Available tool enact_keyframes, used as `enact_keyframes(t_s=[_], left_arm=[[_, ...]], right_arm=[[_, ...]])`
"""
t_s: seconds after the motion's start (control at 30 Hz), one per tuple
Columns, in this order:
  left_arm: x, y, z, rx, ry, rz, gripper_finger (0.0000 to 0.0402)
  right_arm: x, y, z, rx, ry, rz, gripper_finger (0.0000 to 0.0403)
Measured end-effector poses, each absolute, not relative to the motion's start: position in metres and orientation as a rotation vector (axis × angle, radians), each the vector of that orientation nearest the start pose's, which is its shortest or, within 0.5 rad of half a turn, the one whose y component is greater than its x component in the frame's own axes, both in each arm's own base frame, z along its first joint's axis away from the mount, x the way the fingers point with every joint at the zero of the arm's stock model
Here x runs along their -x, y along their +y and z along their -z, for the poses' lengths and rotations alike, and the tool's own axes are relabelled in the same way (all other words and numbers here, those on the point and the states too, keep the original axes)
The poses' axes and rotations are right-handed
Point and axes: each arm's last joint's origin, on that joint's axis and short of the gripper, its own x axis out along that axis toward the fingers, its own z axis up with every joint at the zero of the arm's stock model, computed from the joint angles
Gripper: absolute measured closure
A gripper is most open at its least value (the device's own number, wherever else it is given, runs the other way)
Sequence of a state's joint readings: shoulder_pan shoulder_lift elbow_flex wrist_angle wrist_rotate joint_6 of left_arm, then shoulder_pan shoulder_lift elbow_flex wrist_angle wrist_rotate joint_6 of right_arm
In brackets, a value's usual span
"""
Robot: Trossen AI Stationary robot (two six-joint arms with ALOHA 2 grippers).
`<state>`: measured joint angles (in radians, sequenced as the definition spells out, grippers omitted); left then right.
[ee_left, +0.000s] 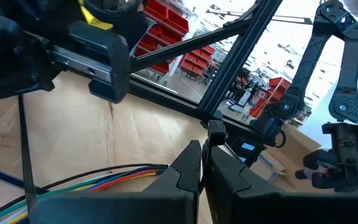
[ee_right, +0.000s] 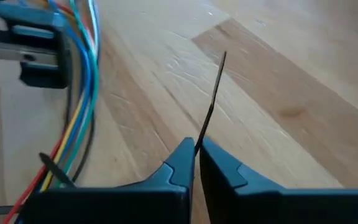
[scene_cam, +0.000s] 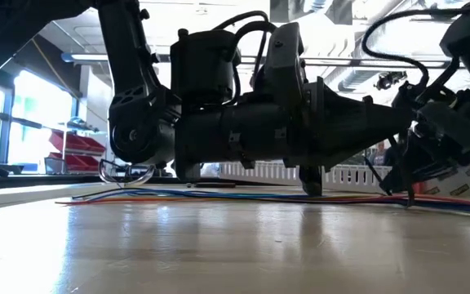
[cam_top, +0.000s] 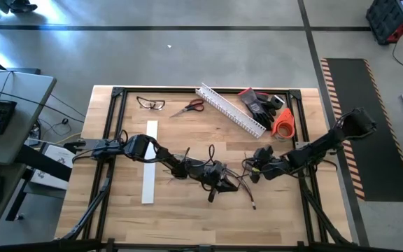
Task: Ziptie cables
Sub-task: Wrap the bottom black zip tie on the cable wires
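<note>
The right end effector (ee_right: 196,163) is clenched on a thin, stiff dark ziptie (ee_right: 214,93) whose long axis points straight out from its fingertips. The limp multicoloured cables (ee_right: 82,87) lie on the wooden table (cam_top: 187,210) just beside it, toward the closed left end effector (ee_left: 205,163), which sits nearer them.

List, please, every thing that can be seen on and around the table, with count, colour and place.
cables: one loose bundle, several colours, table middle, at the left gripper.
ziptie: one, dark, pinched in the right gripper.
white flat strip: one, left part of table.
white slotted channel: one, far side.
scissors: one, red handles, far side.
glasses: one, clear, far left.
gloves: dark, far right.
orange roll: one, beside the gloves.
left gripper: shut, table middle.
right gripper: shut on the ziptie, right of middle.
</note>
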<state>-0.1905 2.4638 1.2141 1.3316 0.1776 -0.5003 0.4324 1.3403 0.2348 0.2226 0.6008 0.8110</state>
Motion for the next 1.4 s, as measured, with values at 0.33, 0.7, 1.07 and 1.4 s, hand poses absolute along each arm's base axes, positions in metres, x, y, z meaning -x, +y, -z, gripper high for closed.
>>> enact_keyframes(t_s=[0.33, 0.7, 1.07, 1.4], left_arm=[[-0.448, -0.086, -0.064, 0.539, 0.02, 0.4, 0.0402], [-0.447, -0.087, -0.064, 0.538, 0.031, 0.438, 0.0402], [-0.447, -0.087, -0.064, 0.537, 0.037, 0.448, 0.0402], [-0.447, -0.087, -0.063, 0.537, 0.039, 0.449, 0.0402]], right_arm=[[-0.183, 0.102, -0.128, 0.26, 0.557, 0.252, 0.0403], [-0.208, 0.136, -0.126, 0.787, 0.725, 0.198, 0.0403], [-0.215, 0.166, -0.118, 0.904, 0.689, 0.212, 0.0403], [-0.214, 0.169, -0.119, 0.894, 0.673, 0.204, 0.0403]])
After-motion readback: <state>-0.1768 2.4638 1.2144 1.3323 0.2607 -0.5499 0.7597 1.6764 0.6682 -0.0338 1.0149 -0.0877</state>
